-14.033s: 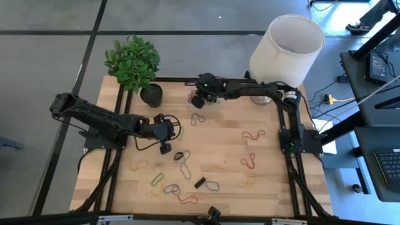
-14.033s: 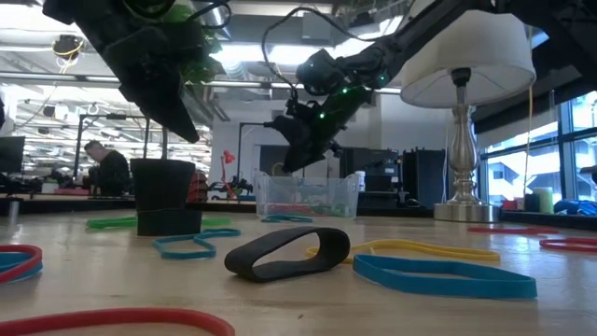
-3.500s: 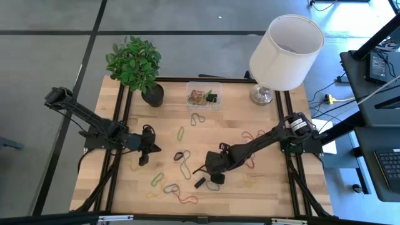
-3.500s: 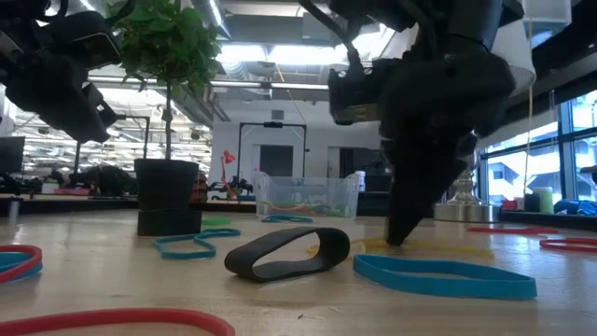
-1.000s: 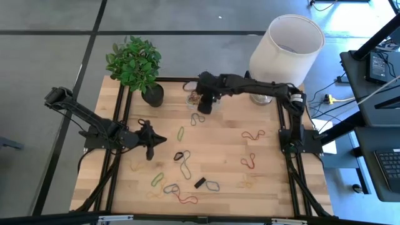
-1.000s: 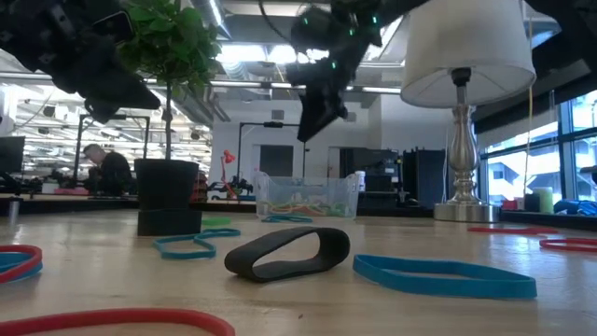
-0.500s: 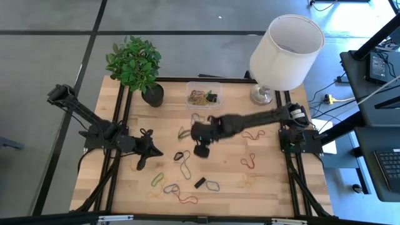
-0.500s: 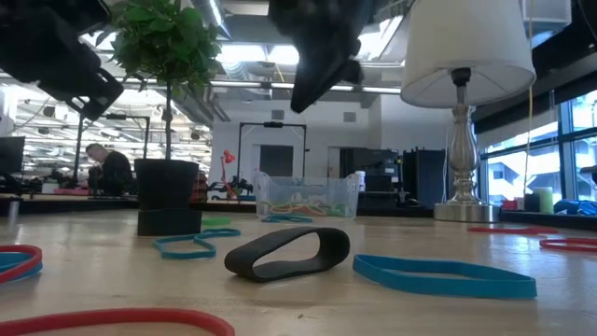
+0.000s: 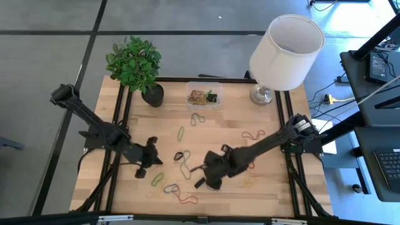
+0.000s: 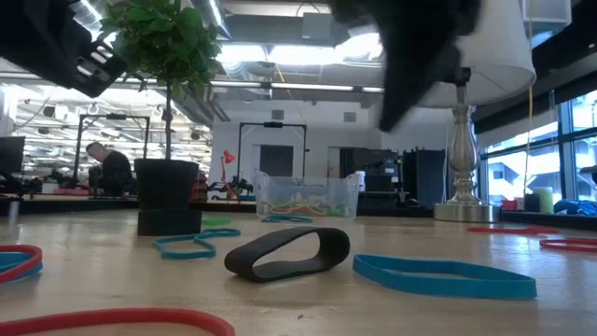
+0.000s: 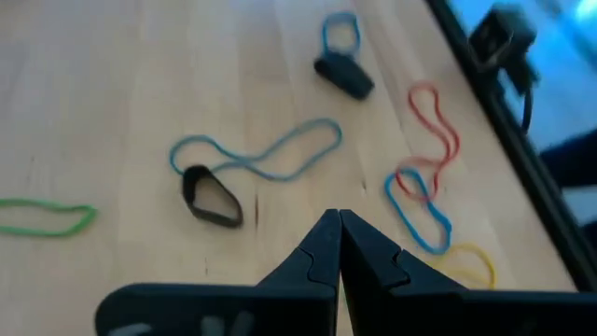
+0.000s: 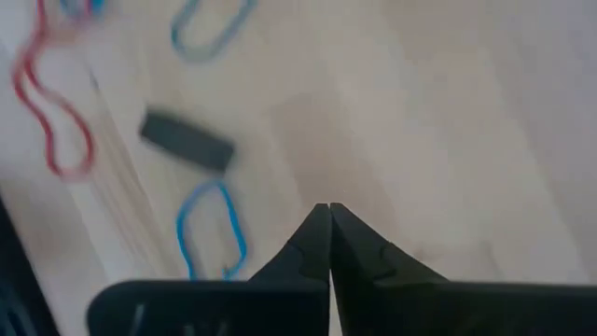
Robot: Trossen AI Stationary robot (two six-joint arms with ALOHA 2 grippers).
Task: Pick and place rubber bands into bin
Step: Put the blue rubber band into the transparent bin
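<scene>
Hovering low over the near middle of the surface (image 9: pixel 275 187), the right gripper (image 9: pixel 212 178) has its jaws clenched tip to tip on nothing; the right wrist view shows them pressed together above bare wood, with a flat black band (image 12: pixel 186 141) and a blue loop (image 12: pixel 211 229) just ahead. Half a second ago this arm was farther off, mid-surface near the green band (image 9: pixel 180 132); a second ago it was up by the bin (image 9: pixel 204 95). It has since swung toward the near edge.

The left gripper (image 9: pixel 143 169) sits at the left-near part of the surface, jaws likewise clenched and empty. It has crept slightly nearer than half a second ago. Ahead of it in the left wrist view: a black loop (image 11: pixel 211 195), a long blue band (image 11: pixel 256 154), a green band (image 11: pixel 47 217).

The rubber bands (image 9: pixel 185 167) lie scattered over the surface. The bin stands at the far edge between the plant pot (image 9: pixel 152 95) and the lamp (image 9: pixel 286 50), holding a tangle of coloured bands.
</scene>
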